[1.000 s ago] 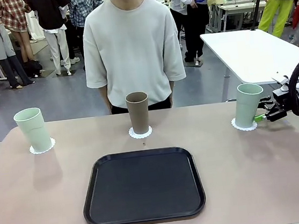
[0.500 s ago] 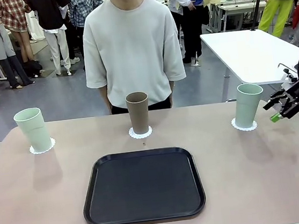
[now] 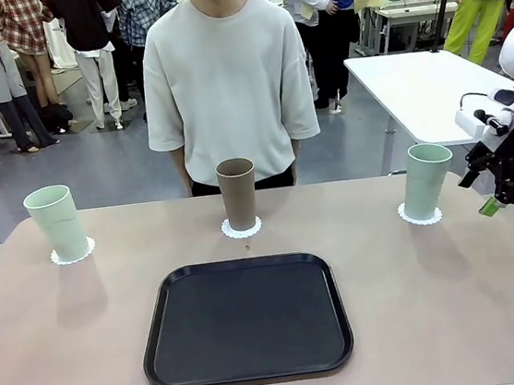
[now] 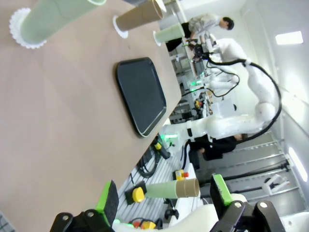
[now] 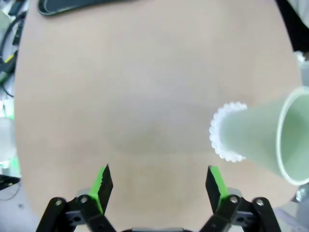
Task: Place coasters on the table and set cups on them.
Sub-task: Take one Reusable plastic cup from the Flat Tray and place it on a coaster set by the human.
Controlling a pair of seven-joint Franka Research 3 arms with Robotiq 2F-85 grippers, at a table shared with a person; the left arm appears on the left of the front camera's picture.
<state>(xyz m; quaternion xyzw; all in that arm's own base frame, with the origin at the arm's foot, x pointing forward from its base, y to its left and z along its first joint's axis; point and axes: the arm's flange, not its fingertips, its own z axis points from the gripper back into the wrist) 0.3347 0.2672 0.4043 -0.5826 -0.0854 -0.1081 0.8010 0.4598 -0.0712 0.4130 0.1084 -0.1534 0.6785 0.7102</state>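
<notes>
Three cups stand upright on the beige table (image 3: pixel 70 344), each on a white scalloped coaster. A pale green cup (image 3: pixel 56 222) is on the left coaster (image 3: pixel 73 254), a brown cup (image 3: pixel 238 193) on the middle coaster (image 3: pixel 242 229), and a second pale green cup (image 3: pixel 426 180) on the right coaster (image 3: pixel 421 217). My right gripper (image 3: pixel 481 193) hangs open to the right of that cup, apart from it. In the right wrist view the right gripper (image 5: pixel 158 186) is open over bare table, with the green cup (image 5: pixel 270 140) and its coaster (image 5: pixel 223 133) off to one side. My left gripper (image 4: pixel 164 193) is open and holds nothing.
A black rounded-square tray (image 3: pixel 245 319) lies in the middle of the near half of the table. A person (image 3: pixel 227 75) stands at the far edge behind the brown cup, hands out of sight. A white table (image 3: pixel 431 89) stands behind on the right.
My right gripper has drawn back from the right green cup, moving right and upward, and now points downward. The cups and coasters have not moved.
</notes>
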